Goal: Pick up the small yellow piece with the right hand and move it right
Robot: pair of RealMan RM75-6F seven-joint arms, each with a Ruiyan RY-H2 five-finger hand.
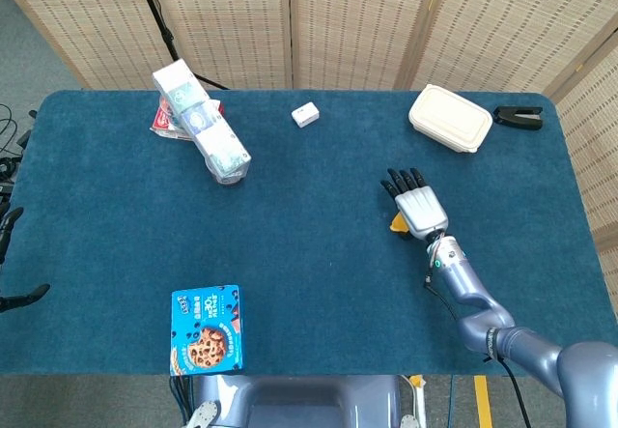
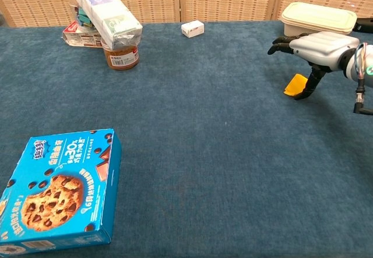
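The small yellow piece lies tilted on the blue table cloth at the right. My right hand hovers flat just above it, fingers stretched forward and apart, while the thumb hangs down and touches the piece's right edge. Nothing is clasped between the fingers. In the head view the right hand covers most of the yellow piece, leaving only a sliver at its left side. My left hand shows only at the left edge of the head view.
A white lidded container and a black clip sit behind the hand. A small white box is at the back centre. A jar with a long carton on top stands back left. A blue cookie box lies front left.
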